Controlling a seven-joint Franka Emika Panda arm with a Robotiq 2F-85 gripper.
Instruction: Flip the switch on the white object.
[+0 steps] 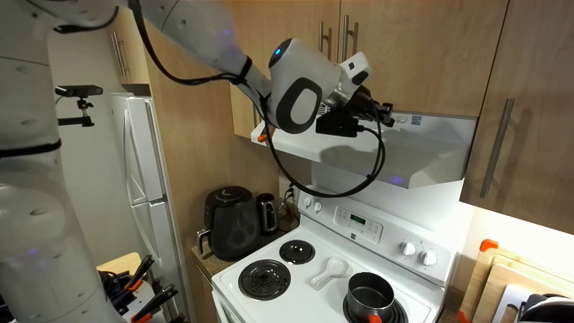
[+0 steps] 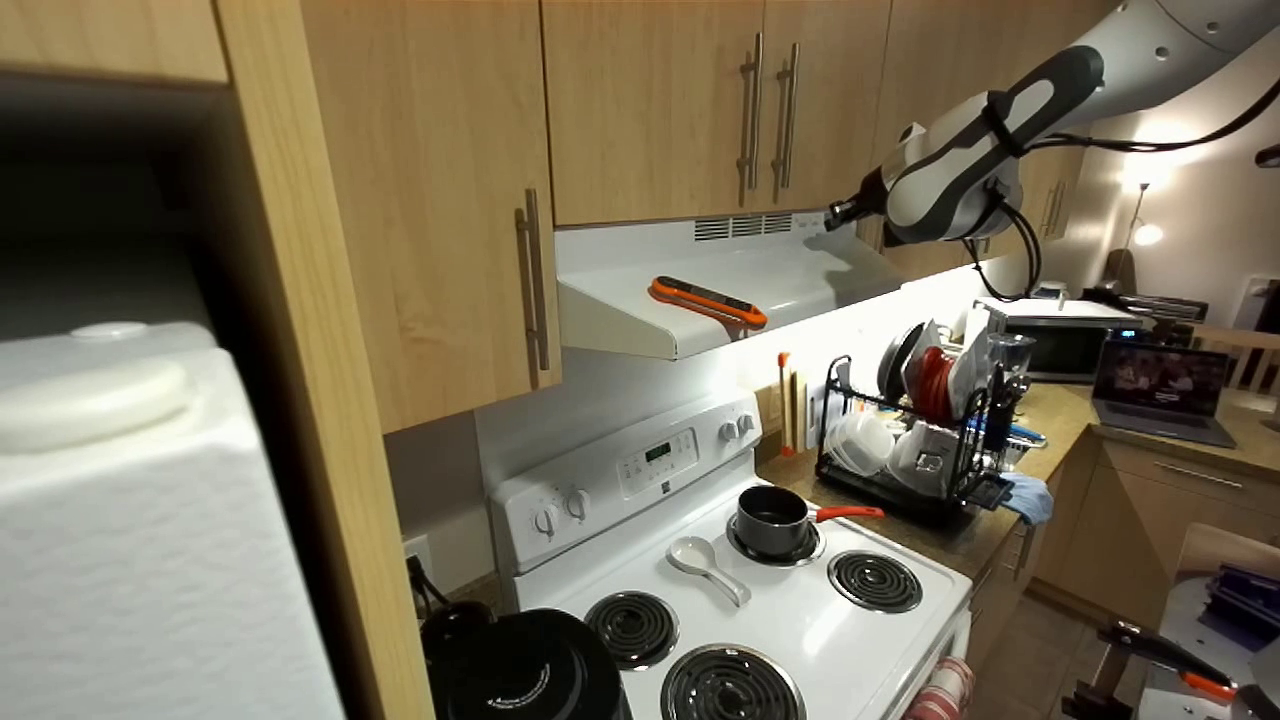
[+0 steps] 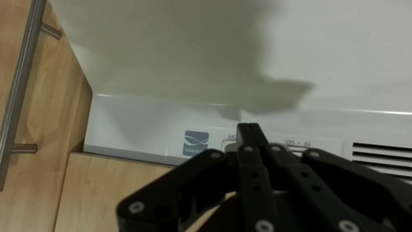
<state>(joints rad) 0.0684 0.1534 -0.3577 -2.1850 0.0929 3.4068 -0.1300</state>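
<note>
While the robot arm (image 1: 197, 33) slants across in smooth, rounded white shells, a glossy white stove (image 2: 790, 605) spreads below it. On a black coil burner (image 1: 401, 310) near a rear corner of the stove sits a round, dark metal pot (image 2: 772, 528) with a red handle (image 2: 850, 512); a spoon rest (image 2: 712, 573), white and smooth, lies near the rear edge. Higher up, the black gripper (image 3: 248, 125) has its slim, angular jaws closed, pressed side by side, near and partly hiding a switch strip (image 3: 325, 146) lettered LO and HI; contact cannot be made out. That strip belongs to the white range hood (image 2: 760, 265), which hangs above the stove's rear edge: a smooth slope facing out over the burners, topped by a narrow band with vent slots (image 2: 745, 227). Its long axis runs level, parallel to the stove's rear edge. Near the slope's front edge lies an orange-and-black tool (image 2: 705, 300). Wood-grained cabinets (image 2: 650, 110) rise beyond.
</note>
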